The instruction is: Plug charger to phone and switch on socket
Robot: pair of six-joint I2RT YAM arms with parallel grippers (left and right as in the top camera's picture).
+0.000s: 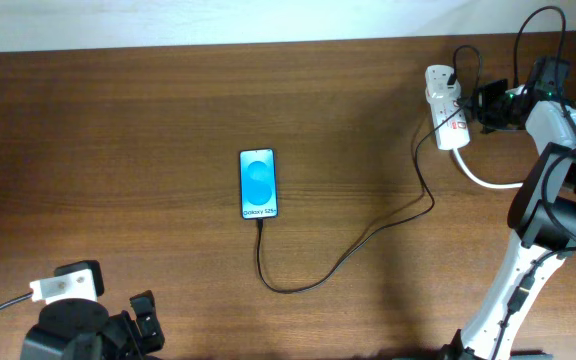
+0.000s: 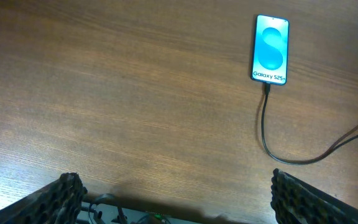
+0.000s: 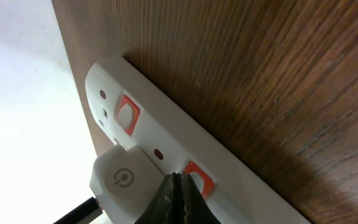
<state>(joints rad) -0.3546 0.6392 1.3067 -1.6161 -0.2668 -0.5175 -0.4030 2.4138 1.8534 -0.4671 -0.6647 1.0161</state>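
The phone (image 1: 258, 183) lies flat mid-table with its blue screen lit, also seen in the left wrist view (image 2: 270, 50). The charger cable (image 1: 348, 258) runs from the phone's lower end in a loop to the socket (image 1: 446, 107) at the back right; its plug tip (image 2: 266, 88) sits in the phone. In the right wrist view the white socket (image 3: 160, 134) shows red switches (image 3: 199, 177) and a white adapter (image 3: 122, 180). My right gripper (image 3: 176, 177) is shut, its tip on the nearer red switch. My left gripper (image 2: 176, 196) is open at the front left, holding nothing.
A thick white cord (image 1: 483, 178) curves from the socket to the right, under the right arm. The table's back edge (image 1: 268, 42) runs just behind the socket. The left arm's wrist (image 1: 78, 320) sits at the front-left corner.
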